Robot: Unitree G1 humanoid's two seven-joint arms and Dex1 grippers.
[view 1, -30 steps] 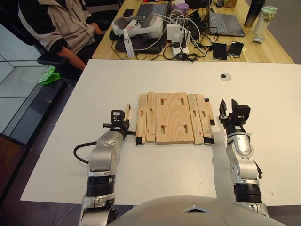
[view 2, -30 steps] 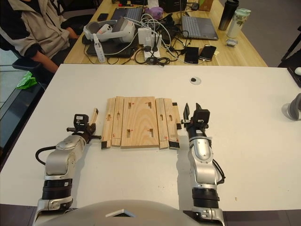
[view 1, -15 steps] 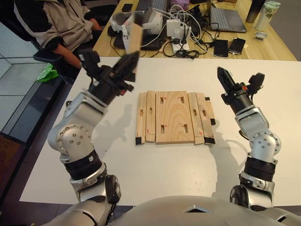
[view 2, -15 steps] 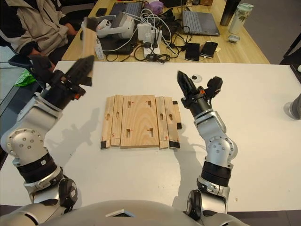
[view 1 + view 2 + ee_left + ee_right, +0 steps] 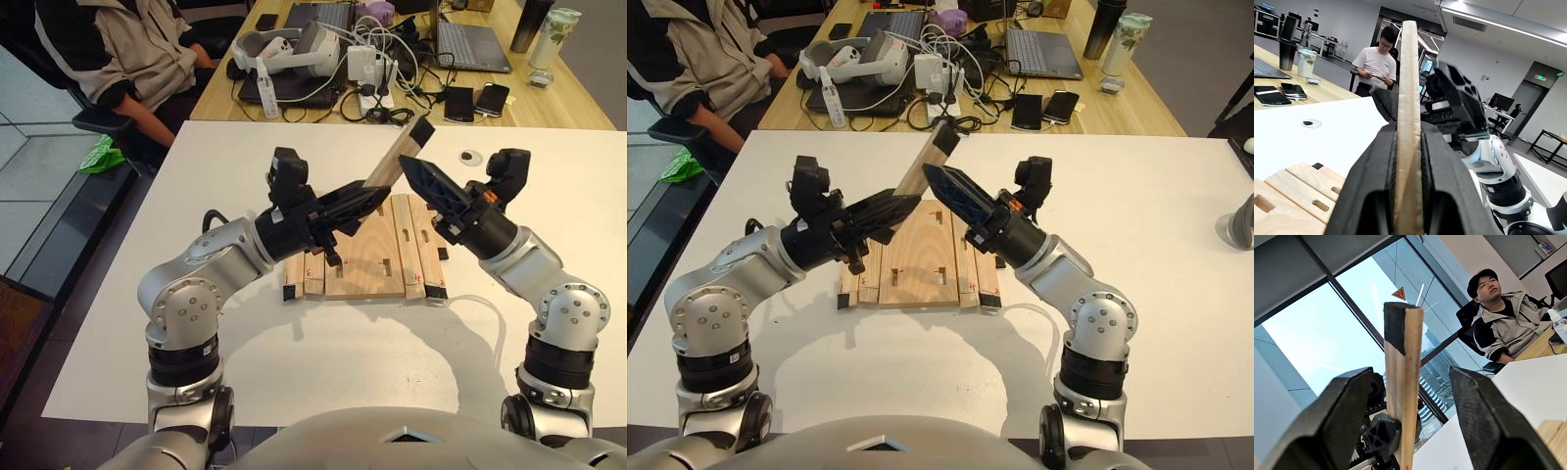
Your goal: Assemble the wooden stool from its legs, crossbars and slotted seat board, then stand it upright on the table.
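Note:
My left gripper (image 5: 377, 198) is shut on a wooden crossbar with black ends, held tilted in the air above the slotted seat board (image 5: 364, 262). In the left wrist view the crossbar (image 5: 1409, 98) stands clamped between the fingers. My right gripper (image 5: 950, 201) is open and raised, pointing at the crossbar's upper part. From the right wrist, the crossbar (image 5: 1403, 382) sits between the spread fingers (image 5: 1347, 421) with a gap on each side. Flat wooden pieces (image 5: 416, 245) lie on both sides of the board.
The white table (image 5: 549, 196) has a small round grommet (image 5: 471, 157) at the back right. A wooden desk (image 5: 549, 103) behind it carries laptops, cables, phones and a headset. A person sits at its left end, touching nothing here.
My left arm has swung the crossbar from the far left to above the board. My right gripper has moved left, and its open fingers now flank the crossbar.

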